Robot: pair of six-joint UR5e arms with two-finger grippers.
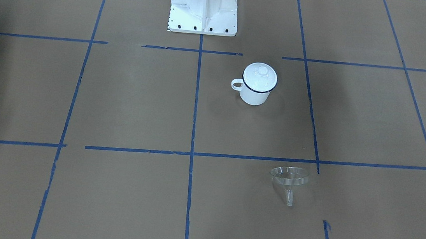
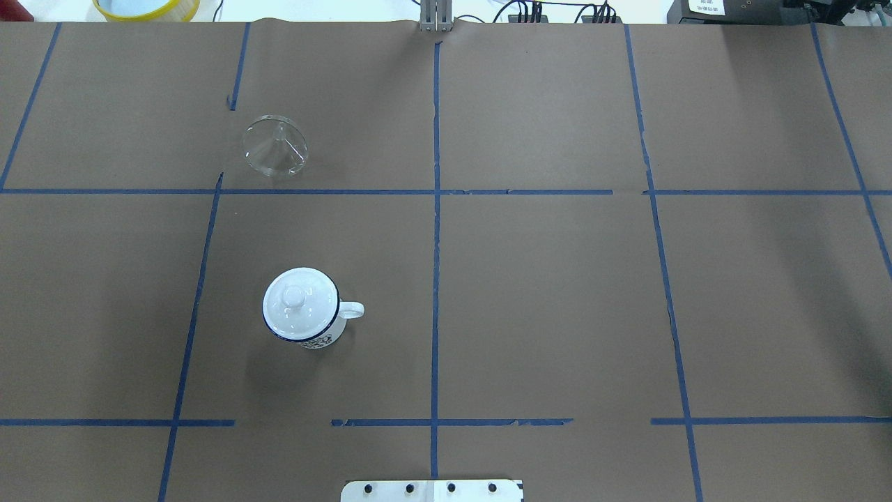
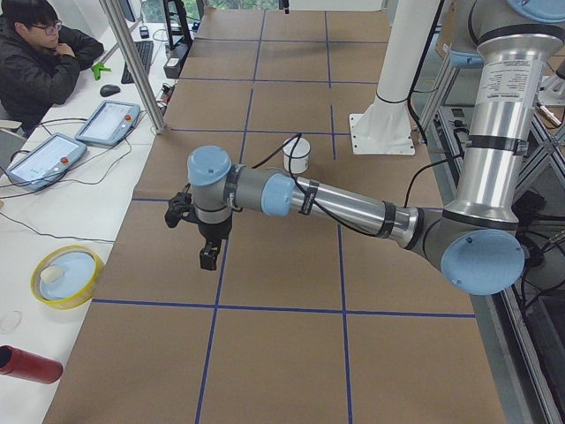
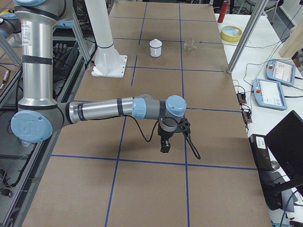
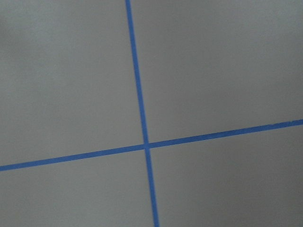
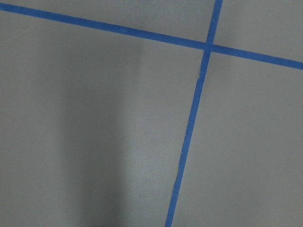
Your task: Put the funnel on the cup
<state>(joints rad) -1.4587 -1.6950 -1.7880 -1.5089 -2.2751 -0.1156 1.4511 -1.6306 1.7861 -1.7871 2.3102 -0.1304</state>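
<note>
My left gripper [image 3: 209,258] hangs fingers-down over the brown paper [image 3: 282,265], out toward my left end of the table. My right gripper [image 4: 165,147] hangs the same way at the other end. Both show only in the side views, so I cannot tell if their jaws stand apart or together. My wrist cameras see only paper and blue tape lines [image 5: 146,145].

The funnel [image 2: 275,145] is transparent and lies on its side on my left half, well apart from both grippers, with its spout pointing away from my base. The cup [image 2: 301,305] stands upright between the funnel and my base, its handle turned toward the middle line. A white lid with a knob seems to close it.

I think the step is the reach, and my left arm is the natural one for it. I would come down slowly and take the wide rim with one finger inside and one outside, because the round body can roll away if I push it. Then I must turn the spout down, centre it over the cup and let go only when it rests; on a lid it may tip
</note>
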